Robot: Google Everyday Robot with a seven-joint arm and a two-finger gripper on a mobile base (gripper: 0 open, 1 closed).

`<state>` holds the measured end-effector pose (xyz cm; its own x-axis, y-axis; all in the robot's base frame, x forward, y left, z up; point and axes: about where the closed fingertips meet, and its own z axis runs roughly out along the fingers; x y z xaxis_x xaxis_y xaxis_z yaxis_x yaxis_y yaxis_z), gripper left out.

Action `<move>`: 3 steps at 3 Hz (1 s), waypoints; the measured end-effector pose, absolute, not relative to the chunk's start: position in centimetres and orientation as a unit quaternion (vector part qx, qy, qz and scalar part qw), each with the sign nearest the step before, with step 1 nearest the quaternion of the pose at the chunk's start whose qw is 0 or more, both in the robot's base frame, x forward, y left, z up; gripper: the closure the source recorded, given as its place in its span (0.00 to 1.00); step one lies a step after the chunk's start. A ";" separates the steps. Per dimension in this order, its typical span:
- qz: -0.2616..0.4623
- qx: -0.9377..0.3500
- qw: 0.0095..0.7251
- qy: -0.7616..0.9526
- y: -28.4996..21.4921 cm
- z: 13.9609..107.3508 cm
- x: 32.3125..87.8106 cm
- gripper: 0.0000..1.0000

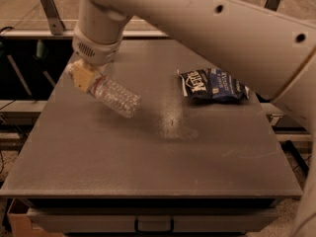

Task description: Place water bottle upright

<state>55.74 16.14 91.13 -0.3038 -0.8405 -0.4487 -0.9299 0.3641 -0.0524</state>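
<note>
The water bottle is a clear ribbed plastic bottle, held tilted with its base pointing down to the right, above the left part of the grey table. My gripper hangs from the big white arm at the upper left and is shut on the bottle's neck end. The cap is hidden by the tan fingers. The bottle's base is off the table surface.
A dark blue snack bag lies on the table at the right middle. The white arm spans the top of the view. A drawer handle shows below the table's front edge. Dark shelving stands to the left.
</note>
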 end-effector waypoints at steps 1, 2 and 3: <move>0.221 -0.558 0.305 0.739 15.3 97.1 57.0 1.00; 0.318 -0.557 0.366 0.675 14.8 99.9 55.6 1.00; 0.402 -0.544 0.409 0.613 12.8 101.4 54.4 1.00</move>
